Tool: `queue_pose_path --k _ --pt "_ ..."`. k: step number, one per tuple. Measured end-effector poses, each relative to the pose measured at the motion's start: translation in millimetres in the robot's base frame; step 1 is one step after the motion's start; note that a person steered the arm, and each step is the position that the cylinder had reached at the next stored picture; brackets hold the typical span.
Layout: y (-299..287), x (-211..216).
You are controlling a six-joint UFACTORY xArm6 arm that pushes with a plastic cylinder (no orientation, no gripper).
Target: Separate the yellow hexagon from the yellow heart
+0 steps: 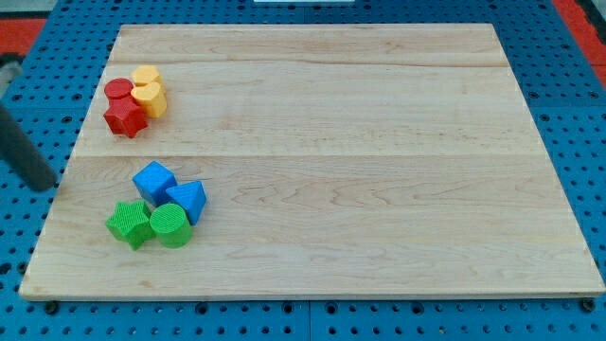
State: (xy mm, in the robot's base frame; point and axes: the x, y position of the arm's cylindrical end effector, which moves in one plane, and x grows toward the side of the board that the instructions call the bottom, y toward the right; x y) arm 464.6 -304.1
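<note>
Two yellow blocks touch at the board's upper left. The upper one [145,76] looks like the yellow hexagon. The lower one [151,98] looks like the yellow heart, though the shapes are hard to make out. My tip [44,183] is at the end of the dark rod, just off the wooden board's [331,142] left edge. It is well below and left of the yellow blocks and touches no block.
A red cylinder [118,90] and a red star [124,116] press against the yellow blocks' left side. Lower left lies a cluster: a blue cube [153,180], a blue triangle [187,200], a green star [130,224] and a green cylinder [169,225].
</note>
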Motion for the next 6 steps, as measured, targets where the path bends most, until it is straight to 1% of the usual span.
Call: queue_pose_path --k 1,2,3,5,6 --pt "1.9 -55.1" --pt "7.1 -121.4" --pt "43.3 -147.1" --pt "101.1 -120.3" --pt "137.1 -125.2"
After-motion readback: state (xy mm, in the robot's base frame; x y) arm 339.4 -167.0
